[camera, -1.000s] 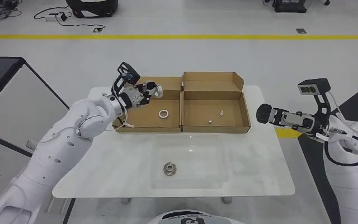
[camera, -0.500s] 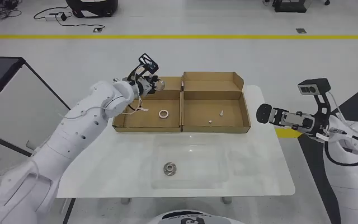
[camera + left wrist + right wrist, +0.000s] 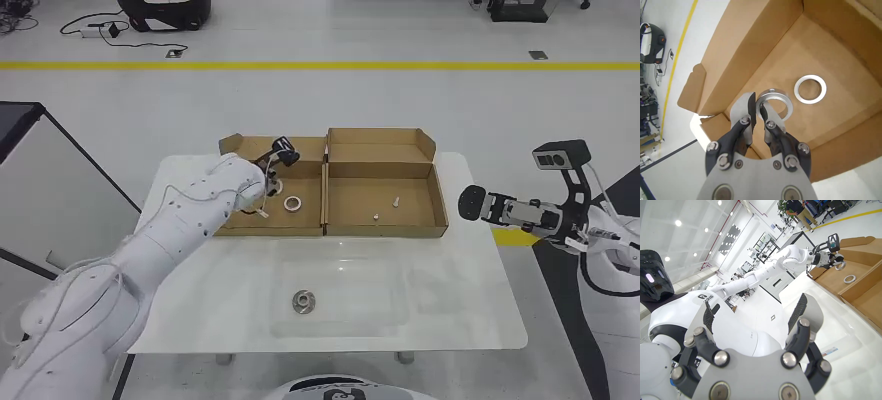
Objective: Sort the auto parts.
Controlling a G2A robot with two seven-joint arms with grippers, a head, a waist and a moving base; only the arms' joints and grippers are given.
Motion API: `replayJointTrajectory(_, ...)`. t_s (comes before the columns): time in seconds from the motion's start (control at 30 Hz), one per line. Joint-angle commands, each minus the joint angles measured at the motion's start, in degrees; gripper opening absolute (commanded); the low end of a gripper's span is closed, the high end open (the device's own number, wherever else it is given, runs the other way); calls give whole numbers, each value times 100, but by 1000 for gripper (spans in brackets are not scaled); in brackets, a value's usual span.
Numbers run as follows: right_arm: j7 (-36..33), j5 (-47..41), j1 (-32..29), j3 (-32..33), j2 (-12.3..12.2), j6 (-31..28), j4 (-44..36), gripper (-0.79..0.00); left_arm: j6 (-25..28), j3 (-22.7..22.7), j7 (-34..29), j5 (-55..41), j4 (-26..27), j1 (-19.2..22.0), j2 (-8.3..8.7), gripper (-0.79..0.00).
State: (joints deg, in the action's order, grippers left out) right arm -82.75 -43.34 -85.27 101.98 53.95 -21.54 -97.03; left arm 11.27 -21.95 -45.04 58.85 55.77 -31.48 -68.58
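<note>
Metal ring (image 3: pixel 772 95) pinched by its rim in left gripper (image 3: pixel 757 106) over cardboard box (image 3: pixel 829 47); right gripper (image 3: pixel 755 307) gapes wide.

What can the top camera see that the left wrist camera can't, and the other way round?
Top view's extras: a round metal part on the table, two small pieces in the right box, and the open right gripper. Left wrist view's extras: the fingers pinching the collar, and a little hole in its rim. Both: the left box with a flat ring on its floor.
</note>
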Motion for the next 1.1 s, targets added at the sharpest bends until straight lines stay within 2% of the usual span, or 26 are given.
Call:
replayJointTrajectory(0.0, 0, 0, 0, 0, 0, 0, 0, 0, 26, 156, -48, 272, -283, 72, -144, -785)
replayJointTrajectory(0.23, 0, 0, 0, 0, 0, 0, 0, 0, 202, 286, -80, 367, -899, 145, -493, -785)
replayJointTrajectory(0.6, 0, 0, 0, 0, 0, 0, 0, 0, 294, 296, -98, 513, -1385, 74, -795, -785)
replayJointTrajectory(0.67, 0, 0, 0, 0, 0, 0, 0, 0, 287, 279, -94, 534, -1425, 77, -826, -520)
replayJointTrajectory(0.7, 0, 0, 0, 0, 0, 0, 0, 0, 278, 263, -90, 555, -1453, 80, -848, -222)
replayJointTrajectory(0.73, 0, 0, 0, 0, 0, 0, 0, 0, 273, 250, -87, 572, -1467, 83, -862, 0)
replayJointTrajectory(1.07, 0, 0, 0, 0, 0, 0, 0, 0, 87, 9, -63, 757, -1468, 126, -881, 0)
